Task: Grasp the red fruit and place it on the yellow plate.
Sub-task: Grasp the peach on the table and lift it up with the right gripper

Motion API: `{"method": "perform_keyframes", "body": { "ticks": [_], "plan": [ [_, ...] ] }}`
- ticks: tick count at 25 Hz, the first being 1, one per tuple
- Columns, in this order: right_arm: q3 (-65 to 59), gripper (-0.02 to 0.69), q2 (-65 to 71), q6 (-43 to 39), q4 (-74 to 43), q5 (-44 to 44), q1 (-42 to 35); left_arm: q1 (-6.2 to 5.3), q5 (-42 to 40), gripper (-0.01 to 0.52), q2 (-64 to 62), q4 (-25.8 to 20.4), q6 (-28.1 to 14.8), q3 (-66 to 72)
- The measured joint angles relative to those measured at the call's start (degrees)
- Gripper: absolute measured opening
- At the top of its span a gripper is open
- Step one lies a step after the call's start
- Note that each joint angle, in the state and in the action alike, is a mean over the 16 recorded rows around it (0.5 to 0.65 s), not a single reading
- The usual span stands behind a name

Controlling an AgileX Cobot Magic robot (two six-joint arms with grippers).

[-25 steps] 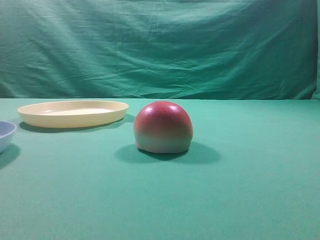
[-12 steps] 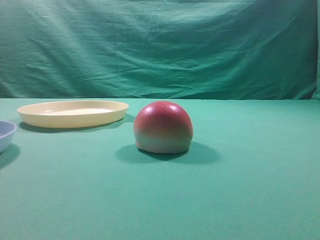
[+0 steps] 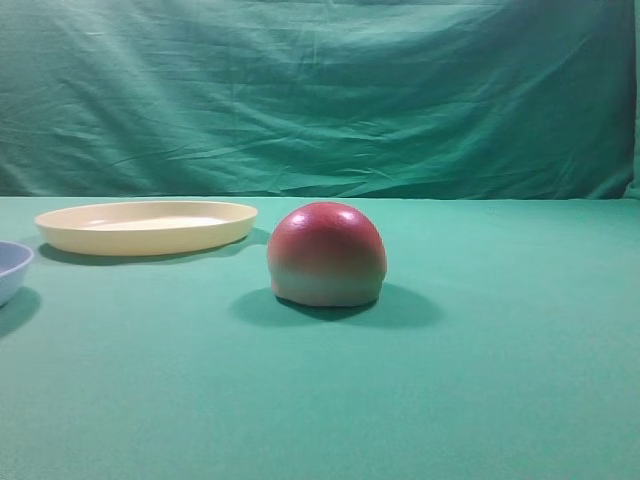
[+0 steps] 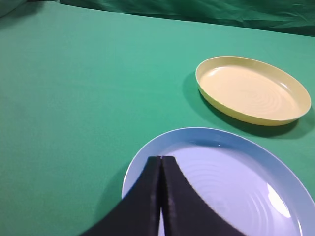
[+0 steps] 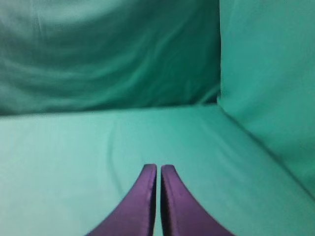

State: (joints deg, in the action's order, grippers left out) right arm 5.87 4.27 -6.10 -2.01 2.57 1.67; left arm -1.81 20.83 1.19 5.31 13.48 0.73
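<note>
The red fruit (image 3: 326,254) sits flat side down on the green cloth near the middle of the exterior high view, dark red on top and pale at the base. The yellow plate (image 3: 147,226) lies behind it to the left and holds nothing; the left wrist view shows the yellow plate (image 4: 252,90) at upper right. My left gripper (image 4: 161,157) is shut and hangs over a light blue dish. My right gripper (image 5: 158,166) is shut over bare cloth, holding nothing. Neither gripper appears in the exterior high view.
A light blue dish (image 4: 275,167) lies under the left gripper; its rim (image 3: 12,262) shows at the left edge of the exterior high view. A green backdrop (image 3: 320,95) hangs behind the table, and a cloth wall (image 5: 268,73) rises at the right.
</note>
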Motion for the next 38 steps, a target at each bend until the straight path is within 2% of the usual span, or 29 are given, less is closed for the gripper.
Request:
{"method": "perform_keyframes", "body": {
  "ticks": [4,14,21,28,34,38],
  "plan": [
    [6.4,0.0,7.0,1.0,-0.3,5.3,1.9,0.0,0.0,0.0,0.0,0.0,0.0,0.0],
    [24.1,0.0,34.0,8.5,-0.1,29.1,6.6,0.0,0.0,0.0,0.0,0.0,0.0,0.0],
    [32.3,0.0,49.3,15.9,5.8,40.5,7.9,0.0,0.0,0.0,0.0,0.0,0.0,0.0],
    [39.5,0.0,59.9,25.3,15.4,43.8,12.6,0.0,0.0,0.0,0.0,0.0,0.0,0.0],
    [46.3,0.0,69.2,32.6,19.7,43.7,21.6,0.0,0.0,0.0,0.0,0.0,0.0,0.0],
    [51.1,0.018,75.9,34.3,19.1,43.3,27.8,0.0,0.0,0.0,0.0,0.0,0.0,0.0]
  ]
}}
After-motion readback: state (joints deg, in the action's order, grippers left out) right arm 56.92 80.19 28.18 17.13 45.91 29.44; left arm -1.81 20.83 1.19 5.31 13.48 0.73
